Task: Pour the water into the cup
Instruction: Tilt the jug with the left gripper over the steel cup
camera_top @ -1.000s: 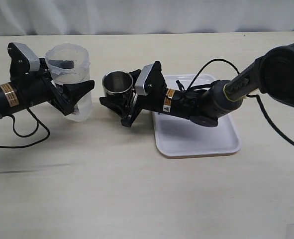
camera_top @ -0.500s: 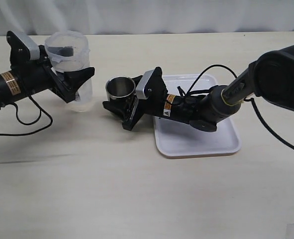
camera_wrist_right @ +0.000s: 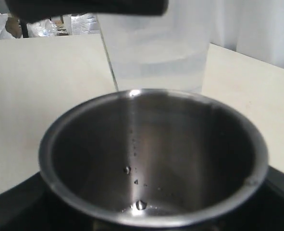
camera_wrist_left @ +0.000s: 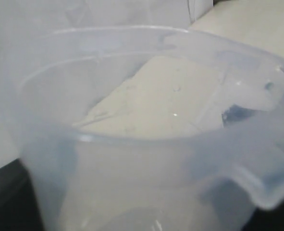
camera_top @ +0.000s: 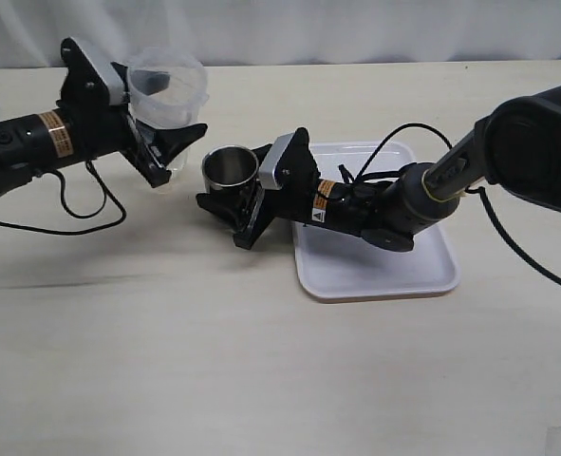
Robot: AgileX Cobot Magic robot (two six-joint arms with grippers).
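The steel cup (camera_top: 229, 168) stands upright on the table, left of the tray. My right gripper (camera_top: 225, 207) is shut around its body. In the right wrist view the cup (camera_wrist_right: 154, 159) fills the picture, with a few water drops inside. My left gripper (camera_top: 171, 152) is shut on the clear plastic jug (camera_top: 169, 93) and holds it slightly tipped toward the cup, up and to the left of the cup. The jug (camera_wrist_left: 142, 130) fills the left wrist view and partly hides that gripper's fingers. The jug (camera_wrist_right: 156, 43) also stands close behind the cup in the right wrist view.
A white tray (camera_top: 375, 266) lies right of the cup, under my right arm. Black cables (camera_top: 71, 204) trail from the left arm over the table. A pale wall closes the far edge of the table.
My left gripper has carried the jug to the right and farther back, closer to the cup. The right gripper and the cup have stayed in place over the last half second.
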